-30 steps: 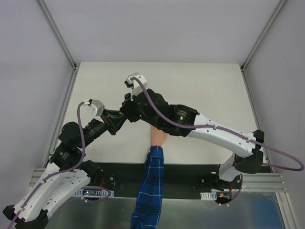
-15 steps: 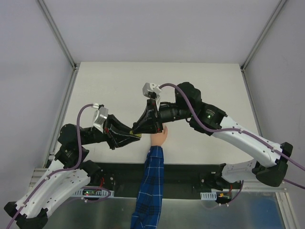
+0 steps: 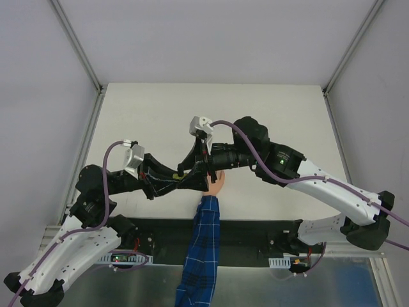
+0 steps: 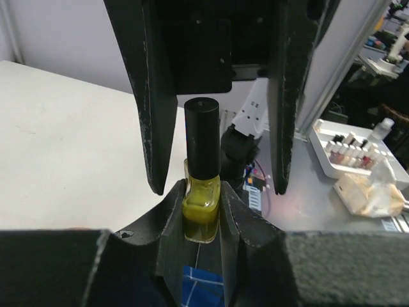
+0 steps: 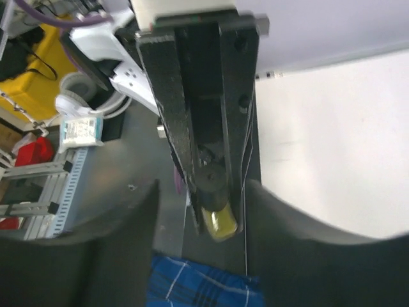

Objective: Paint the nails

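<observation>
- The nails cannot be made out; in the top view the fingertips of the hand (image 3: 219,184) are covered by the two grippers.
- The hand is laid at the 6 o'clock edge of the table (image 3: 275,115), and its plaid sleeve (image 3: 199,249) is run off toward 6 o'clock.
- A bottle (image 4: 202,192) of yellow polish with a black cap (image 4: 202,137) is held just at the hand's 10 o'clock.
- The left gripper (image 4: 202,220) is clamped on the bottle's glass body, with a finger pressed to each side.
- The right gripper (image 5: 203,185) is spread wide. In the left wrist view its fingers are set at the cap's 3 and 9 o'clock, and a gap is seen on both sides.
- The left arm is extended from 8 o'clock and the right arm from 4 o'clock.
- A tray (image 4: 332,163) of small bottles is seen off the table.
</observation>
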Controlling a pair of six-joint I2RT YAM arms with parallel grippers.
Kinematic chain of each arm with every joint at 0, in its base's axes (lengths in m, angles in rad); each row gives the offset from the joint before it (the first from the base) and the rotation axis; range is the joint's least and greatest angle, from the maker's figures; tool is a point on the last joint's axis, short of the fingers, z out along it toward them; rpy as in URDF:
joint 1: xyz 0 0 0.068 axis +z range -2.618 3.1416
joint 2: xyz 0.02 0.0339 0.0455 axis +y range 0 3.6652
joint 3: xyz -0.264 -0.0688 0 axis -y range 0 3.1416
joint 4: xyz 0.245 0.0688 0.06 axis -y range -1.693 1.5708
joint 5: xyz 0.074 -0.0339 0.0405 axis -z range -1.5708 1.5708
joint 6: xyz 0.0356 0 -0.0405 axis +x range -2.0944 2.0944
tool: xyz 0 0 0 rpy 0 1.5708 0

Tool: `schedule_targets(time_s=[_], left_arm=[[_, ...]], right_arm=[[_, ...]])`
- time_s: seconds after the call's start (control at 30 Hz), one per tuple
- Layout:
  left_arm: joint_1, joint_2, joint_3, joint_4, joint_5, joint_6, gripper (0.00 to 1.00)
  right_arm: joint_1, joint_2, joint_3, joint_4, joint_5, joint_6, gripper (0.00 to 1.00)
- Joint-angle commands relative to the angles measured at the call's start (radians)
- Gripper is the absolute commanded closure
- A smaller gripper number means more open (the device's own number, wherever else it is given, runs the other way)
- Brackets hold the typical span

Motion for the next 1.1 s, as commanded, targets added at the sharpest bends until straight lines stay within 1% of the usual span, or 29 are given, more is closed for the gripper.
schedule_targets(time_s=[0.0,0.03,0.07,0.13,0.17,0.23,0.27,0.3,0.33,0.37,0.43,0.47,0.63,0.77,0.87,1.0,1.07], left_arm=[[-0.004,-0.029,0.047,-0.025,-0.122,0.103,1.00],[-0.004,-0.035,0.042,-0.040,-0.135,0.107,1.00],[-0.004,-0.036,0.039,-0.051,-0.147,0.119,1.00],[-0.004,-0.047,0.037,-0.076,-0.187,0.129,1.00],[-0.004,-0.050,0.038,-0.082,-0.196,0.141,1.00],[-0.004,-0.058,0.034,-0.093,-0.221,0.150,1.00],[-0.004,-0.062,0.033,-0.099,-0.235,0.161,1.00],[-0.004,-0.073,0.031,-0.100,-0.248,0.164,1.00],[-0.004,-0.081,0.028,-0.103,-0.290,0.166,1.00],[-0.004,-0.085,0.025,-0.113,-0.308,0.176,1.00],[-0.004,-0.093,0.025,-0.125,-0.337,0.188,1.00],[-0.004,-0.098,0.027,-0.128,-0.356,0.193,1.00],[-0.004,-0.082,0.034,-0.137,-0.384,0.193,1.00],[-0.004,-0.081,0.031,-0.139,-0.402,0.195,1.00],[-0.004,-0.081,0.034,-0.140,-0.423,0.193,1.00],[-0.004,-0.070,0.039,-0.140,-0.417,0.186,1.00],[-0.004,-0.066,0.042,-0.140,-0.414,0.181,1.00]], right_arm=[[0.013,-0.014,0.066,-0.121,0.139,0.004,0.33],[0.015,-0.022,0.067,-0.129,0.156,0.007,0.30],[0.016,-0.031,0.069,-0.138,0.193,0.011,0.24],[0.015,-0.043,0.084,-0.163,0.239,0.023,0.20],[0.016,-0.040,0.100,-0.207,0.300,0.028,0.19],[0.016,-0.020,0.159,-0.251,0.366,0.068,0.19],[0.015,-0.013,0.178,-0.287,0.460,0.080,0.19],[0.015,-0.005,0.195,-0.298,0.507,0.141,0.21],[0.016,0.004,0.215,-0.302,0.547,0.215,0.22],[0.023,0.009,0.218,-0.292,0.613,0.244,0.25],[0.036,0.017,0.230,-0.281,0.674,0.270,0.27],[0.053,0.035,0.241,-0.281,0.734,0.277,0.29],[0.084,0.115,0.337,-0.321,0.774,0.271,0.35],[0.108,0.168,0.408,-0.327,0.780,0.269,0.37],[0.118,0.204,0.431,-0.341,0.785,0.269,0.38],[0.125,0.234,0.442,-0.336,0.773,0.267,0.41],[0.130,0.248,0.446,-0.336,0.765,0.263,0.46]])
